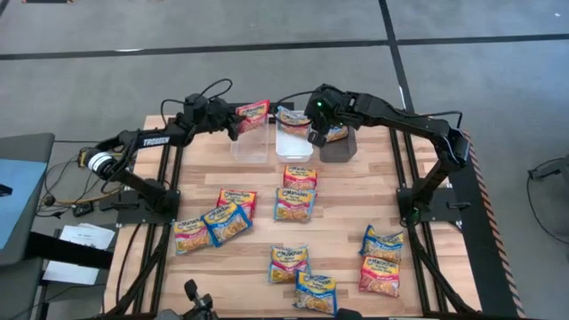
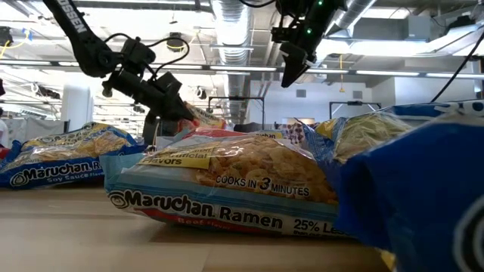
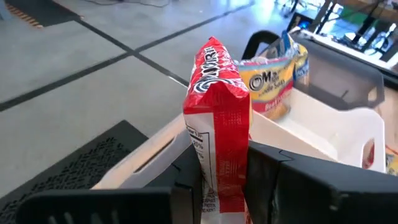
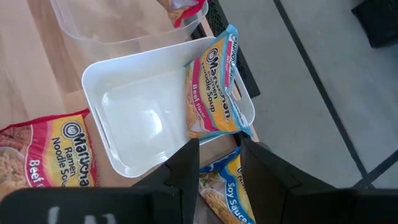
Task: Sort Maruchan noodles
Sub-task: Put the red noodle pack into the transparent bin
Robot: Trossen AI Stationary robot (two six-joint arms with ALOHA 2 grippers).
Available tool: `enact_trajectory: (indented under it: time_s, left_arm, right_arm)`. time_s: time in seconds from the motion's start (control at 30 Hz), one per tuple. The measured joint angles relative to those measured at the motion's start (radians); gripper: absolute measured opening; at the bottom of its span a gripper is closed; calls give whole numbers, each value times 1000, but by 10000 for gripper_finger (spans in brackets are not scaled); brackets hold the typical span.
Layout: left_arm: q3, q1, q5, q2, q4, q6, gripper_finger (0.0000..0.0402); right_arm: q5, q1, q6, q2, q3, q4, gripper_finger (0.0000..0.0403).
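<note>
Wooden slats form the tabletop (image 1: 347,222), with 3 bins along its far edge: a clear bin (image 1: 251,142), a white bin (image 1: 294,142) and a dark-grey bin (image 1: 338,147). From above, the left gripper (image 1: 233,120) hangs over the clear bin, clamped on a red packet (image 1: 254,113), while the right gripper (image 1: 317,132) hovers between the white and grey bins part open above a blue soy-sauce packet (image 1: 334,133). 10 more packets lie scattered nearer the front. At table height, a beef ramen packet (image 2: 227,185) fills the foreground and both arms hang behind it. The left wrist camera shows the red packet (image 3: 217,130) upright and edge-on between narrow fingers, its long axis vertical, the white bin behind it. The right wrist camera shows the soy-sauce packet (image 4: 227,190) lying below the open fingers, with another beef-flavour packet (image 4: 211,93) leaning inside the white bin (image 4: 137,118).
</note>
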Motion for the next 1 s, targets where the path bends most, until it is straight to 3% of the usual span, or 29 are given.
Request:
enact_trajectory:
  time_s: [0.4, 1.0]
  left_arm:
    - [0, 0, -59, 1, -31, 189, 69]
    - [1, 0, -9, 18, -30, 204, 70]
  right_arm:
    - [0, 0, 16, 0, 0, 0, 139]
    - [0, 0, 17, 0, 0, 0, 139]
